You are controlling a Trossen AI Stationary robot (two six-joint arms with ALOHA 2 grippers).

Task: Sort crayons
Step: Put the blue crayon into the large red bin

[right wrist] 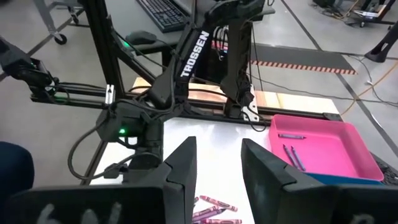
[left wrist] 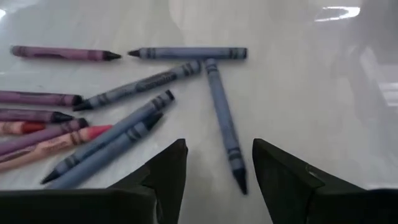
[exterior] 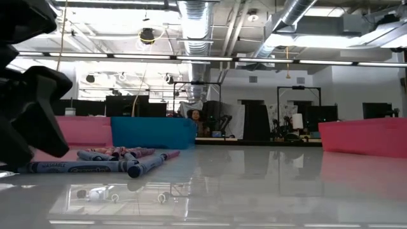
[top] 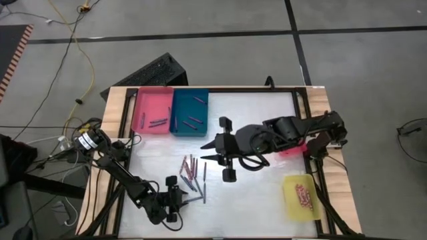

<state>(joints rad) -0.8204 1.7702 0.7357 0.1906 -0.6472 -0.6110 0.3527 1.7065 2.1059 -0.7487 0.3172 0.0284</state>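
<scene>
Several crayons (top: 190, 175), blue, purple and pink, lie loose in a heap on the white table near its front. Down beside them my left gripper (left wrist: 214, 158) stands open. Its fingers stand on either side of the near tip of one blue crayon (left wrist: 225, 127) without touching it. In the high view my left gripper (top: 181, 193) is just left of the heap. High over the table's middle my right gripper (right wrist: 217, 155) hangs open with nothing between its fingers. The low view shows the crayons (exterior: 95, 166) flat on the table.
A pink tray (top: 152, 110) and a blue tray (top: 190, 112) stand at the far left, each with a few crayons. A pink-red tray (top: 293, 150) sits under the right arm. A yellow tray (top: 301, 195) with crayons is at the front right.
</scene>
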